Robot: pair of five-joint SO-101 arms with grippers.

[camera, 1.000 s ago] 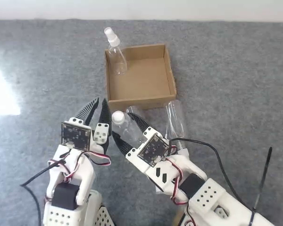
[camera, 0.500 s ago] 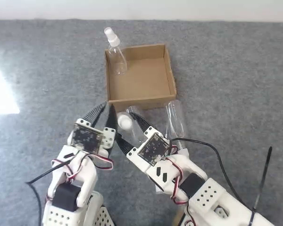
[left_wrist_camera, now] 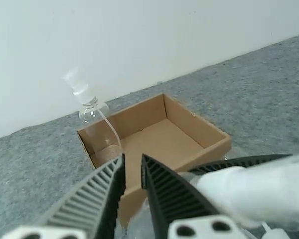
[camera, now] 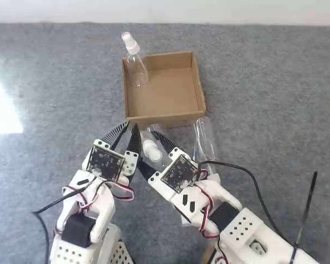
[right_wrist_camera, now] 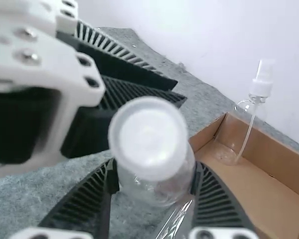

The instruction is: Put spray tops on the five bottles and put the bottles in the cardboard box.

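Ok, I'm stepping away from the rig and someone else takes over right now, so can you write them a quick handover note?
Right tool: shut on a clear bottle with a white top, held just in front of the cardboard box.
Left tool: slightly open, empty, beside that bottle's top.
Done: one sprayer bottle stands in the box's far left corner.
Left: check that the held bottle's top is seated, then box it. A lying bottle by the box's near right corner also needs boxing, as do any others.

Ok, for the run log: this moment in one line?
right gripper: shut on capped bottle | left gripper: open beside it | cardboard box: holds spray-topped bottle
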